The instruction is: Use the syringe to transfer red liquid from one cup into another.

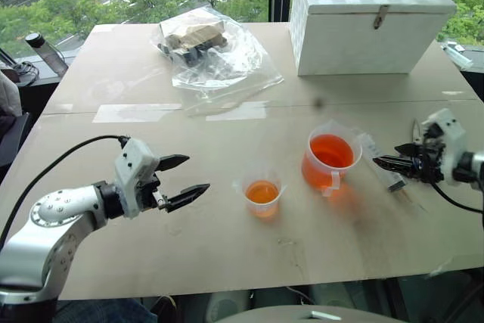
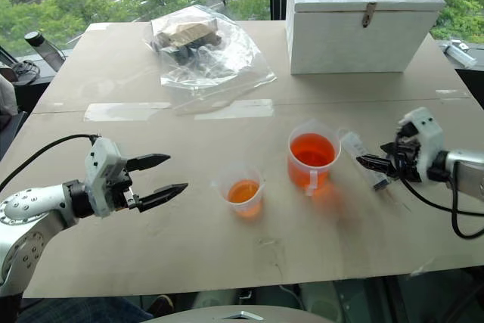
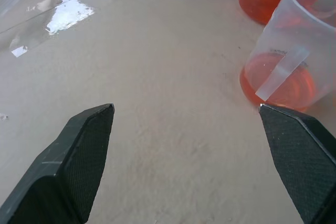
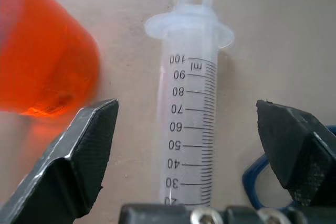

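In the left eye view, the handled beaker (image 1: 331, 160) stands right of centre on the desk (image 1: 227, 225), well filled with red liquid (image 1: 331, 150). The small cup (image 1: 262, 194) stands just left of it and lower in the frame, with a shallow layer of the same liquid at its bottom. So some liquid already sits in the small cup, which suggests the transfer is at least partly done. The syringe (image 1: 382, 164) lies flat on the desk to the right of the beaker, gripped by nothing. The right gripper (image 1: 387, 162) sits at the right edge, tips towards the syringe. The left gripper (image 1: 183, 180) hangs at lower left, jaws spread and empty, well apart from the cup.

The right eye view gives the same layout; a white box (image 2: 355, 17) and a plastic bag (image 2: 200, 47) lie along the upper part, away from the work.

In the left wrist view the jaws stand wide apart over bare desk, the small cup at the right edge.

In the right wrist view the jaws are released, one to each side of the syringe barrel without touching it. The barrel looks empty and the plunger appears pushed in. Whether more transfers remain cannot be judged; the beaker holds plenty.
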You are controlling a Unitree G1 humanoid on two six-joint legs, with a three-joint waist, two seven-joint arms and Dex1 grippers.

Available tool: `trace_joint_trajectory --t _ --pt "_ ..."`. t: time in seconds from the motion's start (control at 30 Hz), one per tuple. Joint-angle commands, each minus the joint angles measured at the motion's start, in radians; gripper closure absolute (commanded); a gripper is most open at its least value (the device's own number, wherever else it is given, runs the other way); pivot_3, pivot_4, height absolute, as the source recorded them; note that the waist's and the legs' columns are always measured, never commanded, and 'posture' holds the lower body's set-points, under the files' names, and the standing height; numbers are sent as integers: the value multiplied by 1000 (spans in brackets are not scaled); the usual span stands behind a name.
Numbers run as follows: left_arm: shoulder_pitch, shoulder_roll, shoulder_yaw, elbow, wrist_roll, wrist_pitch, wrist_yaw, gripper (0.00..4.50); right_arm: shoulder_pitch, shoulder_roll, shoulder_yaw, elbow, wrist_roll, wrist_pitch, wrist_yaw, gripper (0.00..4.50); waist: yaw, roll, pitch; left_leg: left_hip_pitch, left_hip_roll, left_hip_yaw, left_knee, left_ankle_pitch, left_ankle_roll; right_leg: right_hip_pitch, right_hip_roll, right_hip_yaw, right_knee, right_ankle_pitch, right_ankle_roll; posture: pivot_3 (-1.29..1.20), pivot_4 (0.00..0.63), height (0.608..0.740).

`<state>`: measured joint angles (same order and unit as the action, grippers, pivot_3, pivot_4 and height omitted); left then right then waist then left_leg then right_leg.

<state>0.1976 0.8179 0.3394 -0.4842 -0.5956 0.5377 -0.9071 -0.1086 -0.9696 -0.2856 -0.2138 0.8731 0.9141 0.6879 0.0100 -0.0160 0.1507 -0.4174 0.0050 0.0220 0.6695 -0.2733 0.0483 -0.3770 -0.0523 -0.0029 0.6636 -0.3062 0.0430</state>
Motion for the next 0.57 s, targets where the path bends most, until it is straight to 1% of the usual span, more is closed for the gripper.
trace_joint_trajectory --t 0.03,0.1,0.17,0.23,0.3,0.33,0.43,0.57 --pt "94 -45 3 -70 41 -84 9 0 219 82 -194 -107 -32 -208 156 48 4 2 0 0 0 0 0 0 0 0 0 0 -1 0 0 0 150 740" --pt "145 -79 -2 -81 68 -127 18 0 349 117 -223 -141 -100 -324 232 48 5 3 -1 0 0 1 0 0 0 0 0 0 -1 0 0 0 150 740" --pt "213 -115 -15 -79 116 -201 18 0 478 184 -234 -171 -141 -444 305 48 4 3 -2 3 0 1 0 -2 4 3 0 0 0 0 0 0 150 740" --pt "285 -145 -31 -54 169 -283 7 0 571 267 -220 -134 -217 -596 342 48 2 3 -3 7 0 0 0 -3 5 6 0 0 1 0 0 0 150 740" --pt "342 -175 -48 -21 216 -374 -1 0 594 309 -206 -62 -287 -707 355 48 -2 5 -3 18 0 0 -1 -3 5 17 0 0 0 0 -1 0 150 740" --pt "362 -186 -54 -7 234 -412 -4 0 594 320 -201 -15 -325 -770 365 48 -5 6 -3 21 0 1 -2 -4 5 18 -1 2 -1 -1 -2 0 150 740" --pt "398 -220 -61 42 261 -491 -2 0 587 338 -192 113 -383 -918 421 48 -10 6 -5 21 0 2 -1 -4 5 18 -2 3 -2 -2 -6 0 150 740" --pt "398 -237 -59 67 265 -538 5 0 546 367 -197 200 -365 -990 444 48 -10 7 -6 22 0 1 -1 -4 5 18 -2 3 -1 -2 -6 0 150 740"
